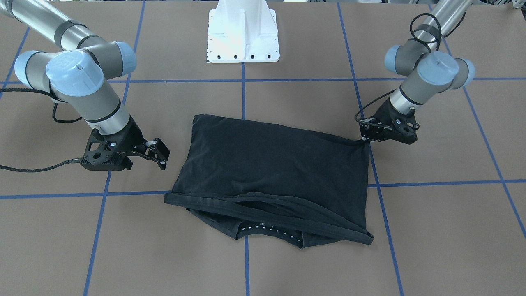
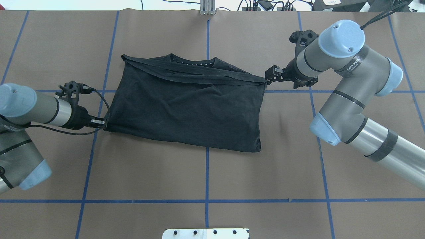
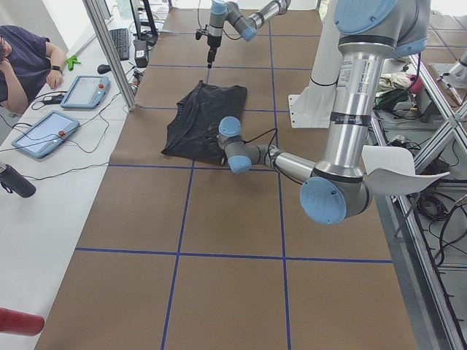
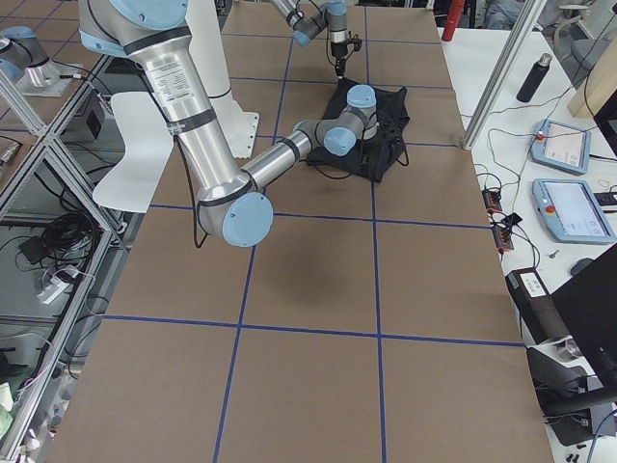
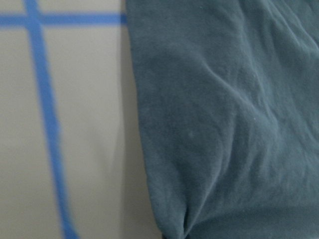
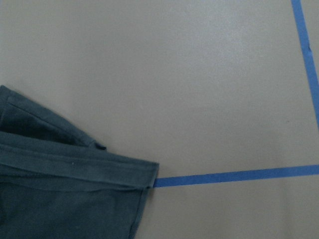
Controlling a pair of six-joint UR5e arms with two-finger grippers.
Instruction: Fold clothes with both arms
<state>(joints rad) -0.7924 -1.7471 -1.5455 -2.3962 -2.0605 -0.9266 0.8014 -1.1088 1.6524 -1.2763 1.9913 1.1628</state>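
Left claw: closed tight on the shirt's near left corner, cloth drawn to a point at the tips. Right claw: spread wide, empty, hanging just beside the far right corner without touching it. Shirt: flat in mid-tabletop, doubled over once, hem laid up close to the collar on the side away from the robot.

Likely trouble: dragging and skewing the fold by pulling from the left with only one corner held. Also possible: catching just the top hem at the far corner, given the several layers stacked there, and so opening the fold on the lift. Or closing on nothing at all, with the cloth edge so thin against the tabletop.

Seen from overhead, right claw seemingly in contact with the cloth; seen from the front, bare tabletop between the two and jaws plainly apart. In the right wrist view, stacked edges at that corner, nothing gripped. In the left wrist view, puckers running toward the pinch, with the tips themselves out of frame.
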